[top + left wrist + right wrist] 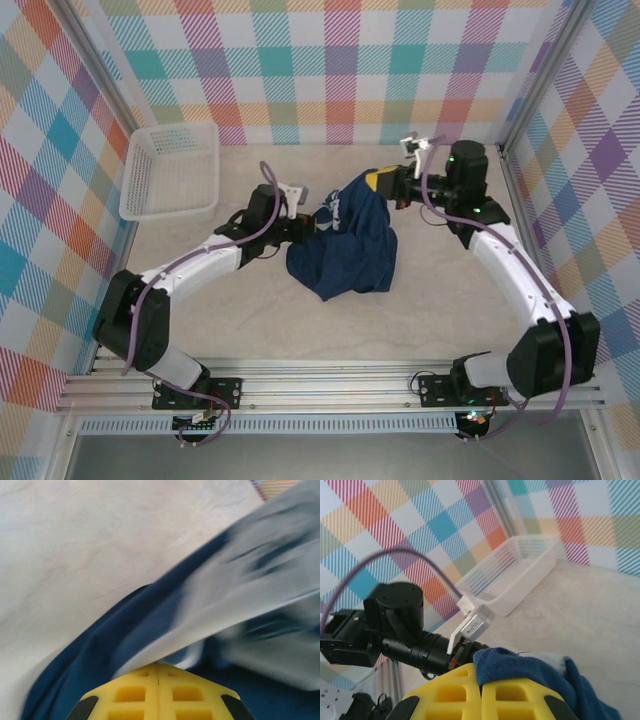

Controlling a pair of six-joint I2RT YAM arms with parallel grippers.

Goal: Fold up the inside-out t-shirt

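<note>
Your one inside-out t-shirt (345, 245) sits bunched mid-tabletop (450, 310), its top lifted between two hands. Your left hand (306, 226) reaches in low from the left and your right hand (385, 185) from the far right, both pinched tight on its cloth. One white basket (170, 172) sits in the far left corner.

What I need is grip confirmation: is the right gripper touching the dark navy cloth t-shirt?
Touching. Right wrist view: the t-shirt lies against the right gripper's yellow fingers.

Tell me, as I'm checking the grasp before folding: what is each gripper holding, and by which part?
Both are shut on the t-shirt: the right gripper pinches its raised far edge, the left gripper a fold by the pale print.
</note>
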